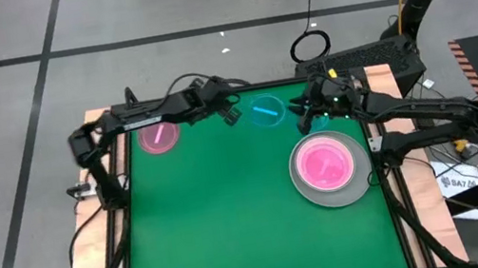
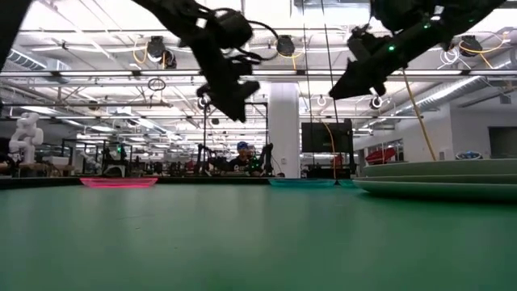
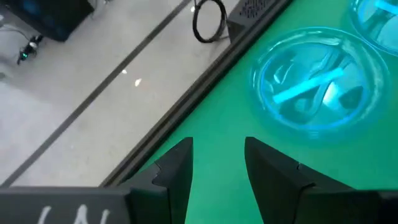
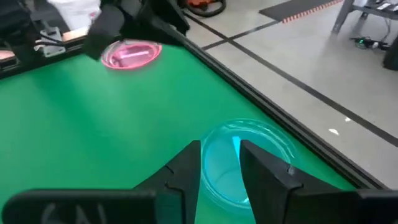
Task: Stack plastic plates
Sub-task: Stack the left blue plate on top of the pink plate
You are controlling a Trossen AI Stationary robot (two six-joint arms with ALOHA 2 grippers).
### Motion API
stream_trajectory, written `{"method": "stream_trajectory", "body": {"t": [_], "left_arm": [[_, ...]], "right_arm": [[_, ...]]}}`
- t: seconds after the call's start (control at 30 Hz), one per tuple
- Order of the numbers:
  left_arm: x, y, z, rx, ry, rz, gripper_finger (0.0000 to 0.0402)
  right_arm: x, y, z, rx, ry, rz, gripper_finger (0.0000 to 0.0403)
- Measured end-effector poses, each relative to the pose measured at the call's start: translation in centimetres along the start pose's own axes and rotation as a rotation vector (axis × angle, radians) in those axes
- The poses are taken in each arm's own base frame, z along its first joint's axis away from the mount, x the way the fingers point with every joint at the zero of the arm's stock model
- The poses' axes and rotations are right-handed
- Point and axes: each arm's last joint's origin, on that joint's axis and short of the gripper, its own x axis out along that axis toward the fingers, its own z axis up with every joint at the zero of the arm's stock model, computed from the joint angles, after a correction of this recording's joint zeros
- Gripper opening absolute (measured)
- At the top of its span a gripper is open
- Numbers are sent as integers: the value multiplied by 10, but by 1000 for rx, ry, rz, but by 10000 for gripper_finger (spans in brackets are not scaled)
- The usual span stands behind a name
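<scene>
Right gripper (image 1: 306, 121) up in the air at upper centre-right of the high view, fingers parted by a narrow gap and empty, aimed down at a blue plate (image 4: 245, 158) right under the tips in its wrist view; probably lined up so for a pinch on the rim. The other blue plate mostly hidden under that gripper in the high view, only an edge showing.

Left gripper (image 1: 228, 109) also raised, near the top centre, fingers apart and empty, pointed toward the first blue plate (image 1: 266, 110) just beside it; likely poised for that one.

Pink plate (image 1: 159, 136) flat on the green counter (image 1: 224, 223) at upper left, under the left arm, untouched.

Stack (image 1: 328, 170) at centre right: grey plate at the base, a pink one on top, largest lowest so the small ones nest. Layers between not clear. Small plates still scattered, so job judged partway.
</scene>
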Motion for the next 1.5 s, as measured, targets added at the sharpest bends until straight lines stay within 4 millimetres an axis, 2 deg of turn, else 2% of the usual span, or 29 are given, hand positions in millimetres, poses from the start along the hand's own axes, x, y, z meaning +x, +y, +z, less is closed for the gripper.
{"method": "stream_trajectory", "body": {"t": [0.1,0.23,0.33,0.47,0.67,0.83,1.1,1.33,1.5], "left_arm": [[-24,12,-6,-20,-103,-15,152],[-47,22,-26,-18,-165,-32,152],[-69,31,-36,-31,-237,-39,152],[-93,42,-52,-34,-325,-49,152],[-132,57,-68,-41,-527,-141,152],[-157,68,-75,-28,-599,-129,152],[-173,76,-88,-17,-561,-135,152],[-180,80,-98,-7,-519,-125,152],[-189,84,-100,-26,-550,-123,152]], "right_arm": [[14,8,3,-24,37,22,105],[34,20,7,-98,92,49,105],[48,28,8,-249,124,75,105],[64,32,-4,-426,193,97,105],[93,28,-17,-349,289,70,105],[120,35,-8,-361,336,76,105],[140,33,5,-342,514,55,105],[150,33,-10,-315,599,45,105],[160,32,-18,-312,600,38,105]]}}
